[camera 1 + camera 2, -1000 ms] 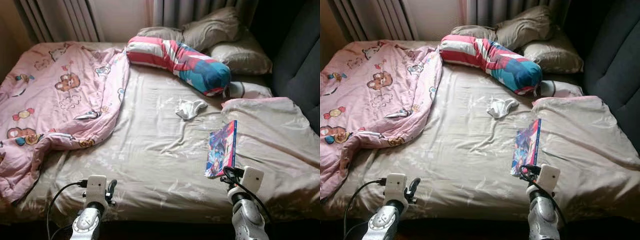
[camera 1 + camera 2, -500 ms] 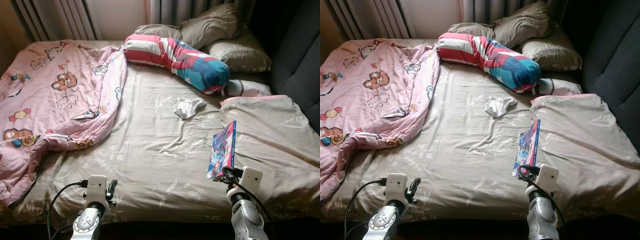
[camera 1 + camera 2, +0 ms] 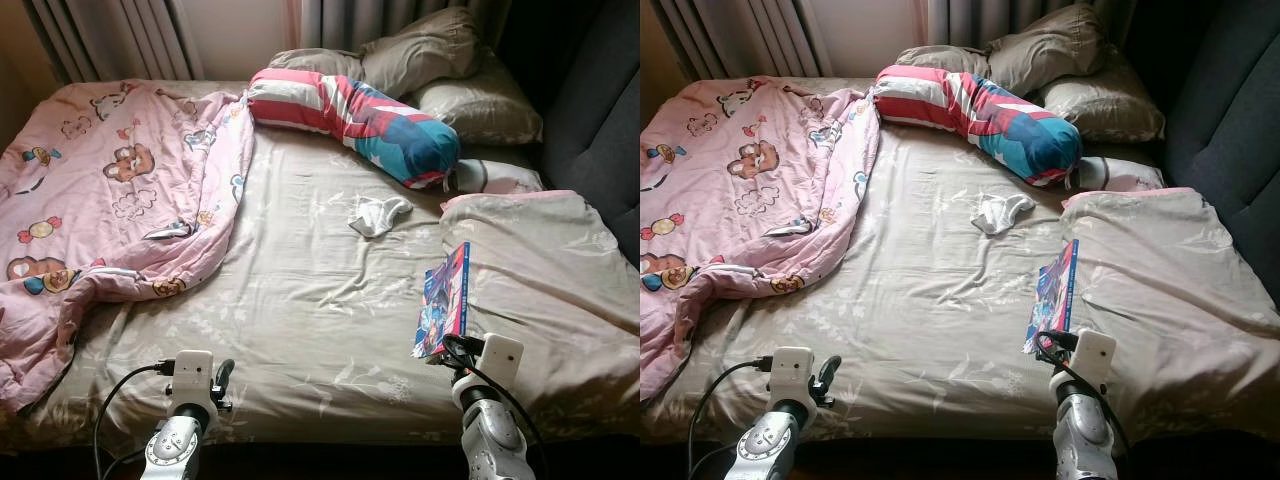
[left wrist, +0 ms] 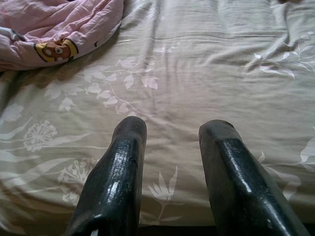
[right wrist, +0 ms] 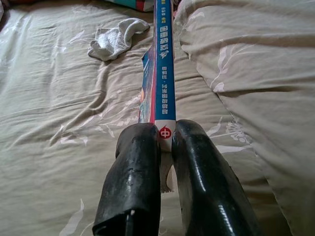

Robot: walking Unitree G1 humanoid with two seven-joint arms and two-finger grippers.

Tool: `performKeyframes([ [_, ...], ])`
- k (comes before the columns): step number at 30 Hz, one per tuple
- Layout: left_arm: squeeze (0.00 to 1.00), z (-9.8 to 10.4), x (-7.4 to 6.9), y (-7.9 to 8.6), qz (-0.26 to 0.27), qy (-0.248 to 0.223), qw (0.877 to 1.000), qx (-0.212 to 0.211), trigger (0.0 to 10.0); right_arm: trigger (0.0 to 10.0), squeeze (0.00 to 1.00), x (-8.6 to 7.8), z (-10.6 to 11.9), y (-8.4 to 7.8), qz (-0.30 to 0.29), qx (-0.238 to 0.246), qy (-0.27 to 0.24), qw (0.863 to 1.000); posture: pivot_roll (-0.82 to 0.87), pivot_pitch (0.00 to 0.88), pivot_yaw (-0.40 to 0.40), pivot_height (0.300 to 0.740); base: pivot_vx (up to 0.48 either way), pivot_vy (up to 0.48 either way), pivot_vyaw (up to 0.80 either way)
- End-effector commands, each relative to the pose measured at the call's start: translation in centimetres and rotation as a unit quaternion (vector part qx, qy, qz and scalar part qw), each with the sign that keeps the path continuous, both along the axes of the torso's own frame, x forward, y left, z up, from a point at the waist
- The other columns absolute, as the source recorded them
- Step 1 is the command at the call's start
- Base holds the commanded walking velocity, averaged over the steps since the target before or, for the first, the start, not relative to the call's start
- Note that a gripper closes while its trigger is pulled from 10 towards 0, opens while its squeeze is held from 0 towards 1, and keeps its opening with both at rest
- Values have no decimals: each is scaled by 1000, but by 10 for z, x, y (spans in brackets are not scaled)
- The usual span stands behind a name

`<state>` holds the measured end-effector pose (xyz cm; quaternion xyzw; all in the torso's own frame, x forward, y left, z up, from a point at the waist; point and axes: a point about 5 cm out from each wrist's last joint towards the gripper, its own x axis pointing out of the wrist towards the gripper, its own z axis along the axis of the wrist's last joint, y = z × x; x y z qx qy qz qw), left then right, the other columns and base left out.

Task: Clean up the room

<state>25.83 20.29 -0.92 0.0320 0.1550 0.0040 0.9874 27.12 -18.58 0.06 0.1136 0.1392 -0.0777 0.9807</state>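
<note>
A thin colourful book (image 3: pixel 444 301) stands on edge above the beige bed sheet (image 3: pixel 310 310), beside a folded beige duvet (image 3: pixel 545 280). My right gripper (image 5: pixel 165 132) is shut on the book's (image 5: pixel 163 64) near end, spine up between the black fingers. A small white sock (image 3: pixel 378 214) lies crumpled on the sheet past the book, also seen as a white sock (image 5: pixel 115 38) in the right wrist view. My left gripper (image 4: pixel 170 129) hovers open over bare sheet near the bed's front edge, holding nothing. A pink cartoon quilt (image 3: pixel 110 190) is bunched over the bed's left side.
A striped red, white and blue bolster (image 3: pixel 355 118) and several beige pillows (image 3: pixel 470 100) lie at the head of the bed. Curtains (image 3: pixel 120 35) hang behind. A dark upholstered wall (image 3: pixel 600 120) borders the right side. The quilt's corner (image 4: pixel 54 29) lies beyond the left gripper.
The head camera has shifted slightly. The book held by the right gripper stands more upright. The left gripper has stayed put.
</note>
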Motion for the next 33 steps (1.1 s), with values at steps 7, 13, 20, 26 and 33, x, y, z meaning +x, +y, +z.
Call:
performKeyframes([
  [7, 0, -3, -4, 3, 2, 9, 1000, -1, 10000, 10000, 0, 4, 5, 0, 3, -8, -15, 1000, -53, 130, -15, 740, 238, 0, 0],
  [13, 0, -4, -4, 2, 0, 10, 1000, -3, 10000, 10000, 0, 5, 6, -1, -3, -8, -18, 1000, -54, 127, -14, 740, 313, 0, 0],
  [20, 0, -4, -5, 1, 1, 11, 1000, -5, 10000, 10000, 0, 5, 6, -2, -3, -8, -19, 1000, -55, 116, -16, 740, 212, 0, 0],
  [26, 0, -5, -6, 2, 1, 12, 1000, -8, 10000, 10000, 0, 6, 6, -1, -2, -8, -16, 1000, -48, 119, -19, 740, 0, 0, 0],
  [33, 0, -6, -8, 3, 3, 11, 1000, -10, 10000, 10000, 0, 5, 5, 0, -3, -8, -15, 1000, -49, 124, -18, 740, 0, 0, 0],
])
